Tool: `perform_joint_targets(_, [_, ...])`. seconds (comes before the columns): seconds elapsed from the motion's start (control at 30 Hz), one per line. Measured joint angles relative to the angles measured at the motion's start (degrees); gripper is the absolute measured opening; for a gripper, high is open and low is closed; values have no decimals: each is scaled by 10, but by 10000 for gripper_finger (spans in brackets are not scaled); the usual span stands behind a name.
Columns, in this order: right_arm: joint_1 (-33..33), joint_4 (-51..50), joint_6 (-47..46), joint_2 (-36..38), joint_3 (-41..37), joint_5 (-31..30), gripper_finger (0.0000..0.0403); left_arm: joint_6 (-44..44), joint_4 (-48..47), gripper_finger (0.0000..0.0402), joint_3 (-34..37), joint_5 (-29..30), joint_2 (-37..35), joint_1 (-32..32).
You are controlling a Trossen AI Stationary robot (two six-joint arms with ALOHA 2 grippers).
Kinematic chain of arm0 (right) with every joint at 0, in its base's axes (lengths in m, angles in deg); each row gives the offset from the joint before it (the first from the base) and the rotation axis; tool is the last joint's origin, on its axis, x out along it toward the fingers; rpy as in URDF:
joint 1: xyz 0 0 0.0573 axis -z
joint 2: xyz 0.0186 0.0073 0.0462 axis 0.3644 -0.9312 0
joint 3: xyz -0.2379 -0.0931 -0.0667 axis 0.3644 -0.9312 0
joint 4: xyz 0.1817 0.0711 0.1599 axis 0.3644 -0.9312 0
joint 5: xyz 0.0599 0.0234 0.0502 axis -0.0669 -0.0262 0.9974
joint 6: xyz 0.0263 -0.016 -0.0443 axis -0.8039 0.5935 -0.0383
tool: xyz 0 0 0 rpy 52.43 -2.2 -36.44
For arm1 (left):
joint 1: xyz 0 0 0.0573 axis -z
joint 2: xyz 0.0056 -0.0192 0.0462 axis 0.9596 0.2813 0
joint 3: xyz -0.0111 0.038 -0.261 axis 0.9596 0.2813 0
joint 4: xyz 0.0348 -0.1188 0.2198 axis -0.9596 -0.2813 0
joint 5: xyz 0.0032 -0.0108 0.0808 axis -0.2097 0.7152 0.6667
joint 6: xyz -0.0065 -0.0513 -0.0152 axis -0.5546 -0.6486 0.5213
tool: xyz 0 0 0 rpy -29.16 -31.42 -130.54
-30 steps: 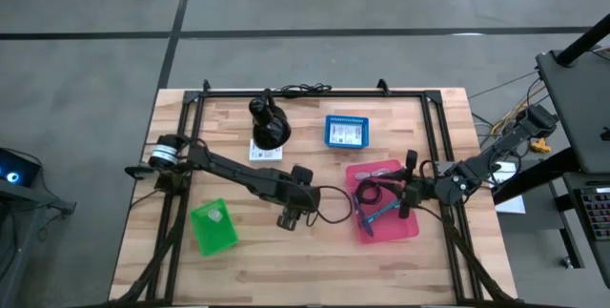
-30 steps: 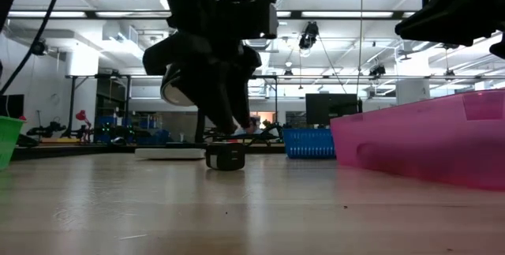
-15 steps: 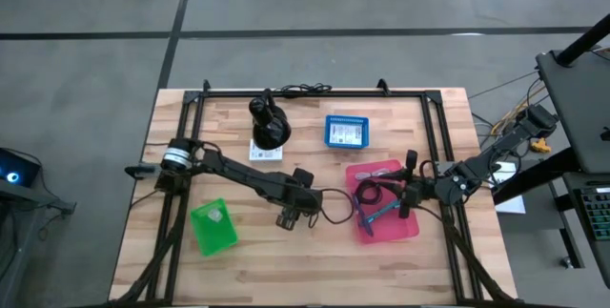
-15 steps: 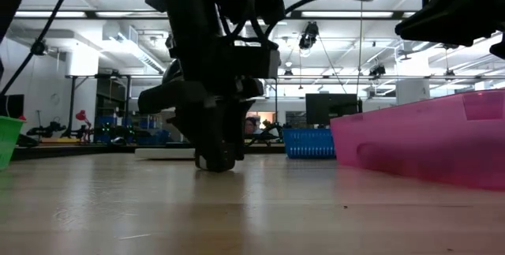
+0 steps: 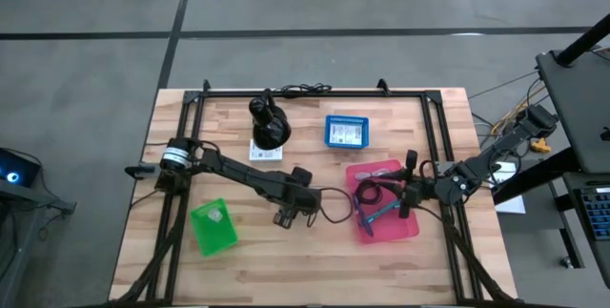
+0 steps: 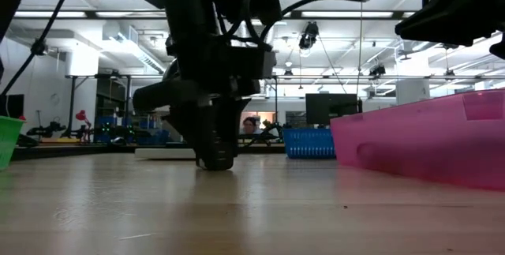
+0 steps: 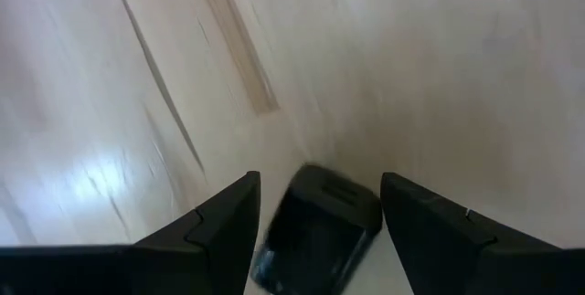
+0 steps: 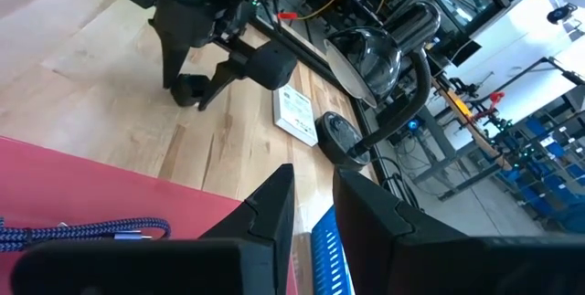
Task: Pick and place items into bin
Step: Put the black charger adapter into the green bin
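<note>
Small dark rectangular block (image 7: 315,231) lay on the wooden table (image 5: 286,260) between the spread, empty fingers of the left claw (image 5: 285,218), not yet gripped. Farther off, the pink plastic bin (image 5: 405,229) already held a braided cable (image 8: 82,232) and slim tools. Over it hung the right claw (image 5: 407,196), fingers nearly together, apparently empty.

— What's on the wooden table (image 5: 238,270)?
— Left gripper (image 5: 286,218) low at centre, right gripper (image 5: 408,196) over the pink bin (image 5: 410,229); green container (image 5: 213,227), blue basket (image 5: 346,132).
</note>
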Motion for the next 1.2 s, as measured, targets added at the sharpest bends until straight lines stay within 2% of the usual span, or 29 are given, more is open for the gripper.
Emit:
perform_joint_targets(0.23, [0,0,0,0,0,0,68,1,-38,210,0,2,0,0])
perform_joint_targets(0.57, [0,0,0,0,0,0,68,14,-38,208,0,6,0,0])
perform_joint_targets(0.67, [0,0,0,0,0,0,68,14,-38,193,0,6,0,0])
perform_joint_targets(0.87, [0,0,0,0,0,0,68,12,-38,134,0,8,-1,0])
perform_joint_targets(0.97, [0,0,0,0,0,0,68,-16,-44,132,-2,4,-1,0])
perform_joint_targets(1.2, [0,0,-2,0,0,0,68,-118,-124,132,-31,-10,-1,2])
